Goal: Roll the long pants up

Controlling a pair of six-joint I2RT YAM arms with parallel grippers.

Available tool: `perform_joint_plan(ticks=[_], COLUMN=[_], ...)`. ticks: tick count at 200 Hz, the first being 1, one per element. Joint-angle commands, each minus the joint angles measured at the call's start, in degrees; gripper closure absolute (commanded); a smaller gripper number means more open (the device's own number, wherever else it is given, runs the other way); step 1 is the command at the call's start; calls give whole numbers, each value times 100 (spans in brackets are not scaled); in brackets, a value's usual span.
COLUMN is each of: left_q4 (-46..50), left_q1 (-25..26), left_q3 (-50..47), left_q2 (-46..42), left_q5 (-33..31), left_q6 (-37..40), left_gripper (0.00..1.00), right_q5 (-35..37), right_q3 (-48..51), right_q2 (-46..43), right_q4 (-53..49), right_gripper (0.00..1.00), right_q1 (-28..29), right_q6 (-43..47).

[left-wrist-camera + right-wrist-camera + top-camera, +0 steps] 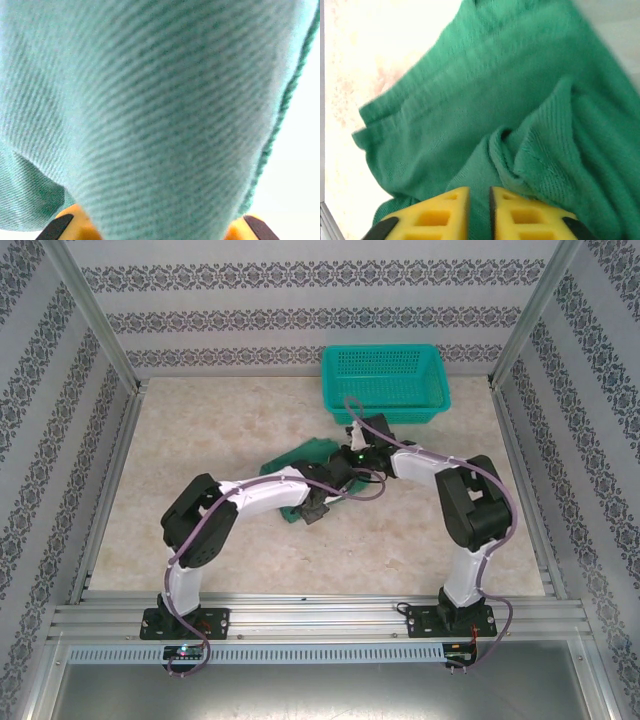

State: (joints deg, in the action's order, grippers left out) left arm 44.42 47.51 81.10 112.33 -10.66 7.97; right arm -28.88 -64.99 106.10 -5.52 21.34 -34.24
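The dark green soft-fabric long pants point(300, 455) are bunched mid-way across the beige marbled table point(200, 440), under both grippers. Fabric is draped between the left gripper point(157, 227) fingers, and it cannot be determined whether it is clamped. The right gripper point(480, 192) is narrowly parted, with fabric just ahead.

Beige marbled worktop point(200, 430) carries the dark green long pants point(292, 456), bunched mid-surface, and a teal basket point(385, 412) at its far edge.
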Motion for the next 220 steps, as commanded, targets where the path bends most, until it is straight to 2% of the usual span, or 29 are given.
perform_joint_plan(ticks=[1,42,71,100,126,136,161,170,176,203,220], left_q4=[841,1496,1314,106,-1751,-2328,-3008,-3169,-3312,-3485,-3020], left_q1=[-48,-101,-444,-1004,-1491,-1626,-1767,-1801,-1832,-1995,-2128], left_q3=[-188,464,645,105,-888,-1223,-1761,-1910,-1990,-2278,-2257], left_q2=[-94,-14,-49,-504,-922,-1022,-1144,-1198,-1233,-1497,-1707], left_q5=[1933,2590,4133,5706,6872,7020,7119,7142,7158,7165,7016], left_q6=[-721,-996,-1346,-2098,-3358,-3732,-4207,-4310,-4416,-4641,-4499], left_gripper=[100,100,100,100,100,100,100,100,100,100,100], right_q5=[829,1074,824,913,899,808,618,458,352,171,177], right_q3=[175,593,602,981,1086,1060,896,822,752,514,393], right_q2=[-627,-1620,-1832,-2217,-2477,-2510,-2435,-2342,-2259,-1932,-1777], right_q4=[-481,-418,-954,-1052,-1102,-1131,-1170,-1204,-1242,-1417,-1506], right_gripper=[73,62,60,60,59,59,57,48,47,42,42], right_q1=[-511,-839,-803,-767,-764,-763,-729,-689,-647,-330,-150], right_q6=[75,31,178,215,215,216,233,278,330,560,627])
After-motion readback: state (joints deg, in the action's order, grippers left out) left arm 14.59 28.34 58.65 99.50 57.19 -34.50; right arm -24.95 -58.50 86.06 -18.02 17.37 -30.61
